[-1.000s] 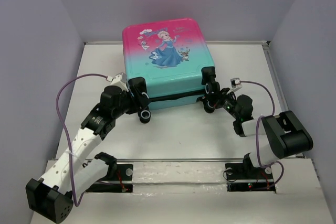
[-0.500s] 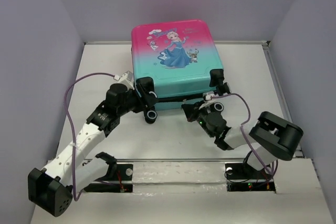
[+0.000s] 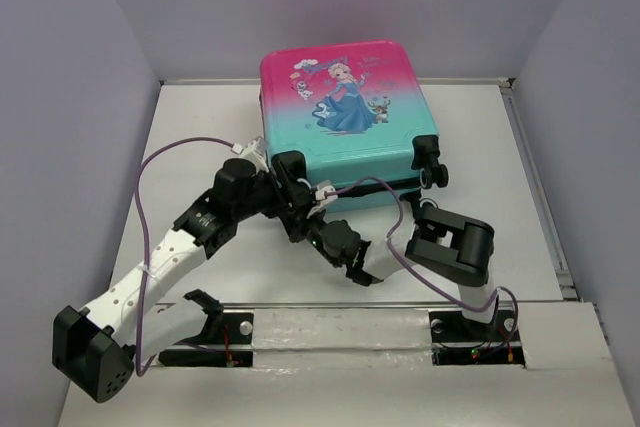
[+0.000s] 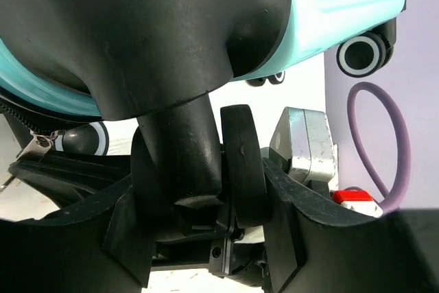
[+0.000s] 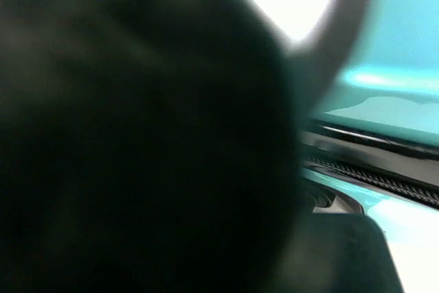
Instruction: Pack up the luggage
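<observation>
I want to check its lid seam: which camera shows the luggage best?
Top external: the whole luggage is in frame, printed side up. The left wrist view shows only a teal edge, wheels and part of the zipper; the right wrist view is mostly blocked, with a blurred strip of teal shell and zipper.

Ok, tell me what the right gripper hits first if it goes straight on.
Probably the luggage: the right gripper aims at its near left corner, by the black wheel. The wrist view shows teal shell and zipper close ahead beside a blurred dark mass, so which part is unclear.
</observation>
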You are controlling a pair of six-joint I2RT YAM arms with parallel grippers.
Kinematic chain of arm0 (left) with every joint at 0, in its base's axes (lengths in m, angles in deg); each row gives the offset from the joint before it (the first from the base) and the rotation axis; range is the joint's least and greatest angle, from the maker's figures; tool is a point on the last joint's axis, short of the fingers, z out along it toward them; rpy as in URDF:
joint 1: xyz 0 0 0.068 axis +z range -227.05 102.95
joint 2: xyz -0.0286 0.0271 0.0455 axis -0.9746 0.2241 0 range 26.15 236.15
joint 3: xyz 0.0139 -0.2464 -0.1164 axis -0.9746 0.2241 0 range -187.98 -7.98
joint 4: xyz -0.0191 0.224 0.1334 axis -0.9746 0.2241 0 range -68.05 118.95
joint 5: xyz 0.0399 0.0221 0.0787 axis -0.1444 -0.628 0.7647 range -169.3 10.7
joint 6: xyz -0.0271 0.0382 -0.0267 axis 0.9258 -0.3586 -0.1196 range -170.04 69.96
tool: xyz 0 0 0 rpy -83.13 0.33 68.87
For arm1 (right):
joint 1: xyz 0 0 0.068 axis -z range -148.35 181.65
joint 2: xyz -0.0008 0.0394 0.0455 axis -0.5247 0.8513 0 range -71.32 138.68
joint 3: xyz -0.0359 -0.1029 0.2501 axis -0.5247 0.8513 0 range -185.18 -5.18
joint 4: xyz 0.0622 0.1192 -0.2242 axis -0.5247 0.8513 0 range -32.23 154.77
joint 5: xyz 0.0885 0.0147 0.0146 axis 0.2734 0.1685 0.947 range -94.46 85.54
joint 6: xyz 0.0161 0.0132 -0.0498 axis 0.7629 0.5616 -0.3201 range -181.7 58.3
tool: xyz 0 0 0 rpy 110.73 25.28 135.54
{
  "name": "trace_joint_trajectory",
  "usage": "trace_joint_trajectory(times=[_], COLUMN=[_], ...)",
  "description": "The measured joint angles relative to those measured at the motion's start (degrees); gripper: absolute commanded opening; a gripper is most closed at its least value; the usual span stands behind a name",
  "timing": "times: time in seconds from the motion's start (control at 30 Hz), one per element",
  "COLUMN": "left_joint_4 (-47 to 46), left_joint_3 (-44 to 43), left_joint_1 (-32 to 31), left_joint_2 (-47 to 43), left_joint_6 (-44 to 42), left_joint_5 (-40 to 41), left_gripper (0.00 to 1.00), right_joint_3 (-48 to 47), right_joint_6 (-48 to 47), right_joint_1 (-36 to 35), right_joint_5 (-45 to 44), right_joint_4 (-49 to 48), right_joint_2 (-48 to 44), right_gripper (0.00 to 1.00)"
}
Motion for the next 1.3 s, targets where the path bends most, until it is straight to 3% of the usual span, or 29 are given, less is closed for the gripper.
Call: trace_joint_trajectory(times=[0.07, 0.1, 0.13, 0.17, 0.27, 0.37, 0.4, 0.6, 0.8, 1.1, 1.2, 1.27, 1.3], left_joint_4=[0.0, 0.0, 0.0, -0.2, -1.6, -2.8, -3.3, -5.0, -5.1, -6.3, -6.4, -6.6, -7.0], left_joint_3=[0.0, 0.0, 0.1, 0.3, 1.2, 2.2, 2.2, 2.3, 2.3, 3.1, 3.1, 3.1, 3.1], left_joint_1=[-0.1, -0.2, -0.5, -0.9, -1.3, -1.2, -1.3, -1.5, -1.5, -0.5, -0.1, 0.2, 0.4], left_joint_2=[-0.3, -0.4, -0.6, -0.7, -1.4, -2.3, -2.7, -4.5, -4.6, -7.1, -7.8, -8.3, -8.3], left_joint_6=[0.1, 0.3, 0.6, 0.9, 1.5, 0.5, -0.1, -1.4, -1.4, -0.5, -0.4, -0.3, -0.3], left_joint_5=[0.1, 0.0, -0.4, -0.5, 0.1, 1.4, 1.6, 2.3, 3.2, 8.7, 10.9, 12.2, 12.8], left_gripper=[0.09, 0.15, 0.29, 0.36, 0.67, 0.88, 0.91, 0.99, 0.99, 0.99, 0.99, 0.99, 0.99], right_joint_3=[0.8, 1.8, 3.8, 5.8, 11.0, 12.2, 12.2, 8.3, 3.6, -2.1, -3.0, -3.9, -4.2], right_joint_6=[0.4, 0.6, 0.9, 1.2, 2.4, 3.0, 3.3, 2.8, 1.7, 0.6, 0.6, 0.5, 0.4], right_joint_1=[0.0, -0.1, -0.2, -0.5, -3.8, -6.5, -6.3, -2.2, 1.7, 3.4, 3.5, 3.7, 3.9], right_joint_5=[-0.2, -0.2, -0.1, 0.5, 3.8, 5.3, 5.2, 3.0, 2.4, 2.3, 2.4, 2.3, 2.1], right_joint_4=[-0.2, -0.3, -0.6, -0.4, 4.3, 13.6, 17.0, 34.0, 41.0, 38.5, 35.9, 34.8, 33.8], right_joint_2=[-0.5, -1.1, -2.8, -4.9, -13.1, -21.7, -24.5, -33.1, -33.2, -28.5, -26.1, -24.7, -24.1], right_gripper=[0.10, 0.26, 0.36, 0.55, 0.79, 0.88, 0.91, 0.94, 0.94, 0.94, 0.90, 0.78, 0.77])
